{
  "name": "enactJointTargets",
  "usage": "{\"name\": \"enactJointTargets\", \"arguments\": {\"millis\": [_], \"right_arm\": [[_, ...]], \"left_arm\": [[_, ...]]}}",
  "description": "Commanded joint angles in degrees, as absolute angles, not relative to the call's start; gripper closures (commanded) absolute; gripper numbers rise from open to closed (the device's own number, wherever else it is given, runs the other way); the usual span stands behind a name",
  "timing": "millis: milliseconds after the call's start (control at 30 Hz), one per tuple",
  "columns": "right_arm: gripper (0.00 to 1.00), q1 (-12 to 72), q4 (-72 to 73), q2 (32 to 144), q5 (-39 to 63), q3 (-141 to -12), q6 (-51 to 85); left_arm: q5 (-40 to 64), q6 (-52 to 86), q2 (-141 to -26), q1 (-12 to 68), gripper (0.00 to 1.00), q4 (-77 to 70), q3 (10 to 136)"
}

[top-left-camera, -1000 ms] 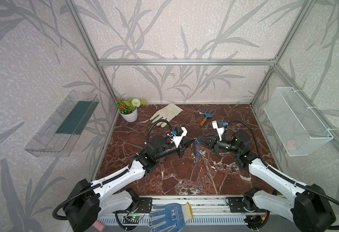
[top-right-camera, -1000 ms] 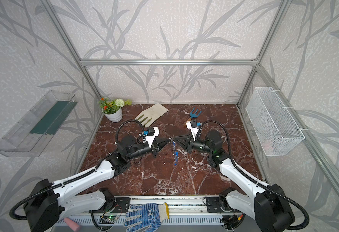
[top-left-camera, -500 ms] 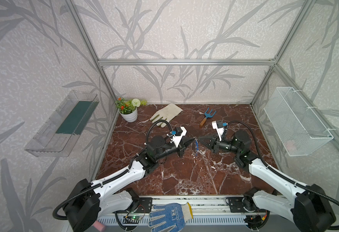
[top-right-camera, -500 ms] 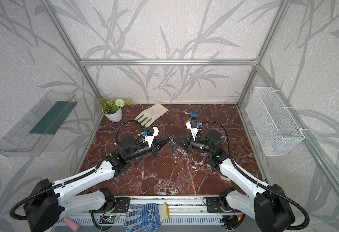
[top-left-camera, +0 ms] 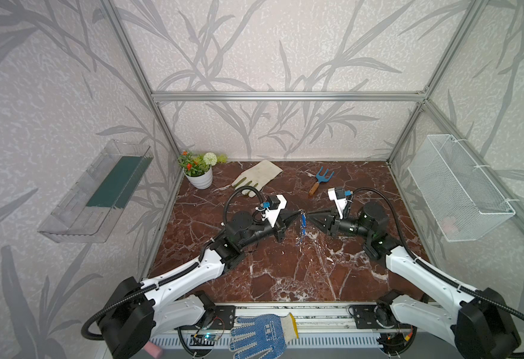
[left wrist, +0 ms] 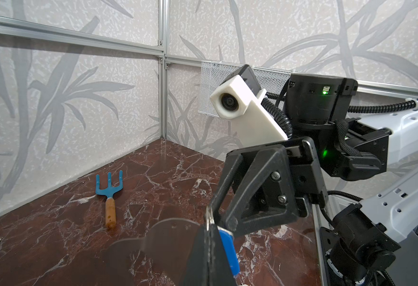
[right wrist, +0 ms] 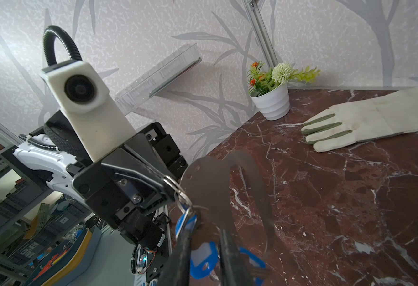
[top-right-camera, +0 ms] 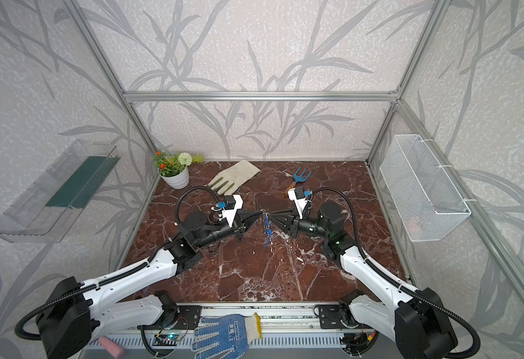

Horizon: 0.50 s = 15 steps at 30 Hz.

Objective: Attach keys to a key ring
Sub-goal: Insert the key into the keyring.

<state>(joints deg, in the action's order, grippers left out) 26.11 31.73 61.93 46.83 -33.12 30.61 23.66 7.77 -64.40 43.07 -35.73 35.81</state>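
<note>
Both arms meet tip to tip above the middle of the table. My left gripper is shut on a small silver wire ring that sticks out of its tip. The key ring, a flat grey metal plate, hangs beside that tip. Blue keys dangle below it. My right gripper faces them, jaws slightly apart. The plate's lower edge and a blue key show in the gap. I cannot tell whether its fingers touch them.
A blue hand fork, a white glove and a flower pot lie toward the back of the marble table. A wire basket hangs on the right wall, a clear shelf on the left. A blue glove lies on the front rail.
The dangling blue keys have come up closer to the gripper tips. The right gripper's jaws have parted a little. The left gripper has stayed shut in place.
</note>
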Motion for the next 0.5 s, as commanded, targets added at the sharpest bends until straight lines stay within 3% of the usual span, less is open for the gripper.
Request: {"name": "enactJointTargets", "arguments": {"millis": [0,467], "right_arm": [[0.75,25.65,34.91,60.91,46.63,-33.92,32.43],[0.71,25.64,46.91,67.28,51.58,-35.93,40.49]], "left_arm": [[24.4,8.45,-63.13,43.16,1.0,-38.59,35.68],[25.36,9.1,-63.7,43.2,1.0,-38.58,36.03]]}}
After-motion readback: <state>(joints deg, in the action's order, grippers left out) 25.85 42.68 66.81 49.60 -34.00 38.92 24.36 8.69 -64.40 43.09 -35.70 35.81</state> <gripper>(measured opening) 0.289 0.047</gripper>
